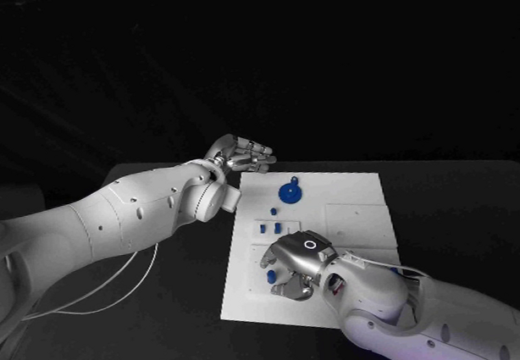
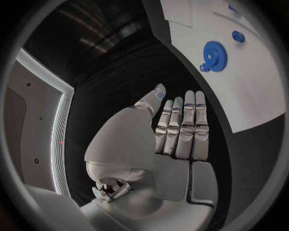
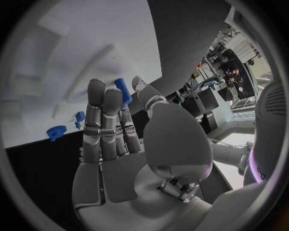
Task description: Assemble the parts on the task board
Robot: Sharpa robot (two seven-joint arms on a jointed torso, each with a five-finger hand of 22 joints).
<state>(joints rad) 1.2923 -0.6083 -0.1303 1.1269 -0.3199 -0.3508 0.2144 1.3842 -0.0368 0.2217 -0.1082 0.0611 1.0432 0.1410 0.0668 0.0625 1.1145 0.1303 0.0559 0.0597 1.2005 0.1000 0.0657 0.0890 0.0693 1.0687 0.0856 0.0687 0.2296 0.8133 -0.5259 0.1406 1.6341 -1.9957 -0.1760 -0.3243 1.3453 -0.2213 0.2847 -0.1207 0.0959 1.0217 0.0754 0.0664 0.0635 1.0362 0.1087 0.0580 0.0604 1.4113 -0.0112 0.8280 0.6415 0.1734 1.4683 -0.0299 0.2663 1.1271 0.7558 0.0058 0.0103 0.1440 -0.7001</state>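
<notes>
Task board point(image 1: 338, 224) sits mid-table on the black table point(image 1: 484, 211), white plate, and the blue gear point(image 1: 289, 193) is lying near its far end w/ a small blue knob just beside it; couple of small blue pegs point(image 1: 268, 227) stand closer to the middle. Right hand point(image 1: 295, 266) is down over the near-left part of the board, and in the right wrist view I've got a blue peg point(image 3: 123, 90) showing at the fingertips point(image 3: 96, 91), though I can't tell for sure whether thumb and fingers have hold of it, or how firmly (fisheye doesn't help). Another blue bit point(image 1: 273, 275) peeks out by that hand in the head view. Left hand point(image 1: 241, 155) hovers off the board's far-left corner, over bare table, fingers straight and together, palm flat, holding nothing. So I'd say gear not yet mounted, and whether that peg is already placed and let go I can't say. Next move, IMO: check the peg; if it's in and free, draw the right hand away w/o tipping it, if it's still held, seat it first. Left hand is well placed to go for the gear afterwards.
</notes>
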